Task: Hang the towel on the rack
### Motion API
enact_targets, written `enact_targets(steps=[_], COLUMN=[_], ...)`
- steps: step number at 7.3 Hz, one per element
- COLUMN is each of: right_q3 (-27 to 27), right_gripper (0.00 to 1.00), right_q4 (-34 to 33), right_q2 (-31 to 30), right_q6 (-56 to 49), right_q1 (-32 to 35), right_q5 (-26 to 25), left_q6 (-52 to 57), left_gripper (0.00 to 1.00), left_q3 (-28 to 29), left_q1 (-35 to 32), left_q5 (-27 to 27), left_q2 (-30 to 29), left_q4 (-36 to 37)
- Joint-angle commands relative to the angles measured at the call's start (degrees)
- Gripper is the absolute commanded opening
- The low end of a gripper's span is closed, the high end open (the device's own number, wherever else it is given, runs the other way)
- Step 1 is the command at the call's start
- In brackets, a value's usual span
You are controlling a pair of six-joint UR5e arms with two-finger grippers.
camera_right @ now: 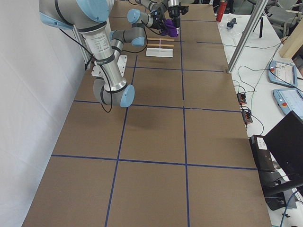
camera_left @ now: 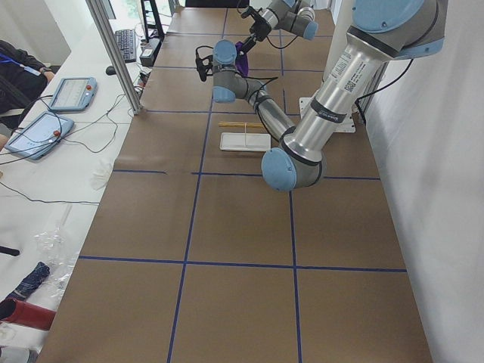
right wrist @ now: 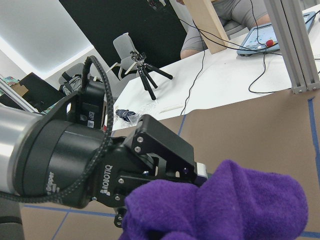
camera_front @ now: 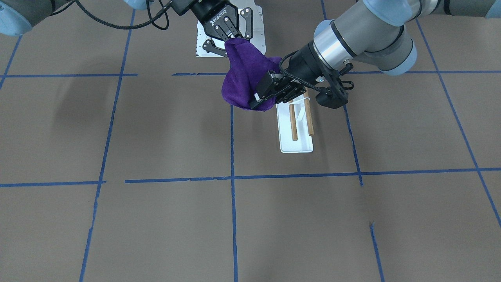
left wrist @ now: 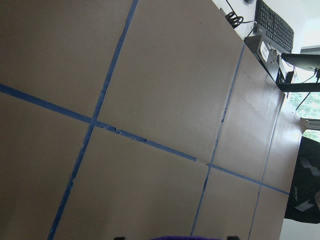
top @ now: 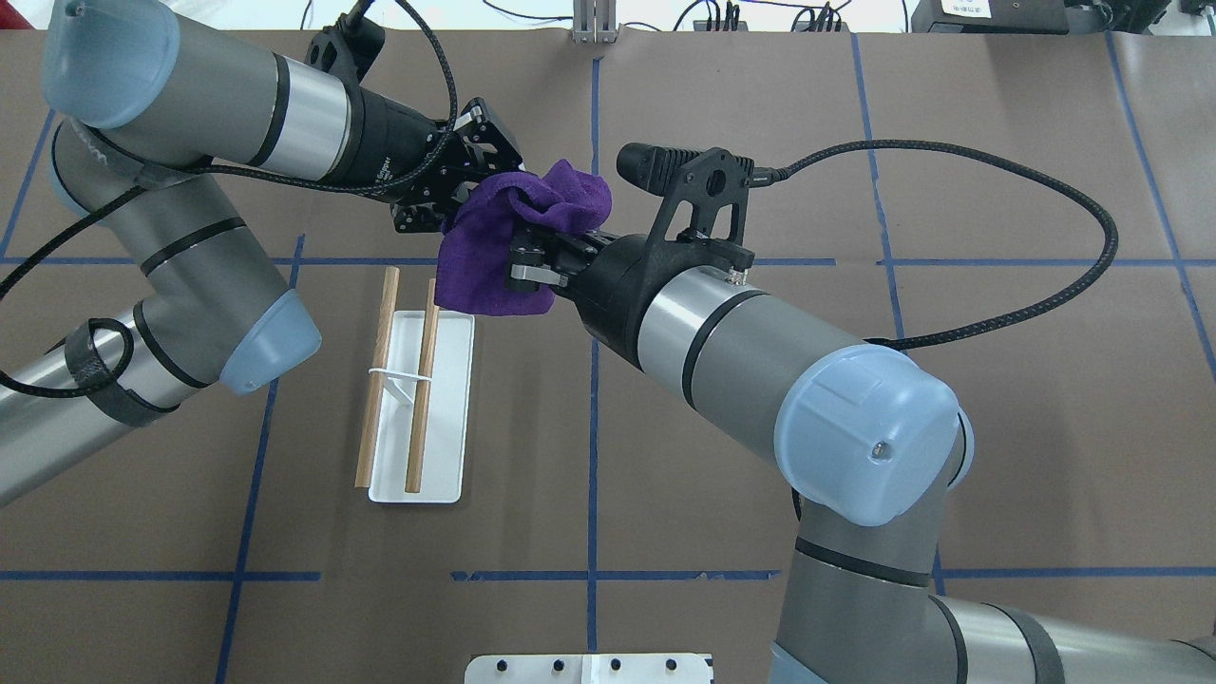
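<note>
The right gripper grasps the purple towel, which hangs bunched in the air between the grippers. The left gripper is closing on its far-left edge; the right gripper pinches it from the near-right side. The rack stands on the table below and nearer the robot than both grippers, its two wooden rods bare.

The left gripper and hanging towel crowd the rack's far end.
</note>
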Motion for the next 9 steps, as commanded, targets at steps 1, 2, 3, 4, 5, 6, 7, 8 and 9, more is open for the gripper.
enact_targets(steps=[1,2,3,4,5,6,7,8,9], right_q3=[0.0,0.6,0.7,0.8,1.0,1.3,1.4,3.8,7.8], right_gripper=[0.00,0.00,0.00,0.42,0.99,1.00,1.00,1.00,1.00], right_q4=[0.1,0.1,0.1,0.0,-0.1,-0.5,-0.8,-5.9,-13.6], right_q2=[0.0,-0.1,-0.1,0.0,-0.1,-0.4,-0.8,-1.2,-1.5], right_q6=[0.1,0.1,0.1,0.5,0.8,0.3,0.0,-1.7,-5.2], right_q1=[0.0,0.0,0.1,0.0,-0.4,-0.6,-0.5,0.3,1.7], right_q5=[0.1,0.5,0.7,0.6,0.6,0.5,0.8,3.4,7.1], left_q6=[0.2,0.2,0.2,0.2,0.2,0.2,0.2,0.2,0.2], left_gripper=[0.00,0.00,0.00,0.00,0.00,0.00,0.00,0.00,0.00], left_q3=[-0.4,-0.4,-0.4,-0.8,-0.9,-1.1,-1.2,-1.6,-1.8], left_q1=[0.0,-0.1,-0.2,-0.7,-1.4,-2.0,-2.1,-2.7,-3.1], left_q5=[-3.1,-3.1,-3.3,-3.3,-4.6,-5.2,-5.2,-5.2,-5.9], left_q2=[0.4,0.4,0.3,0.3,0.3,0.3,0.3,0.3,0.2], left_q4=[0.0,0.0,0.0,0.1,0.1,0.1,0.1,0.1,0.1])
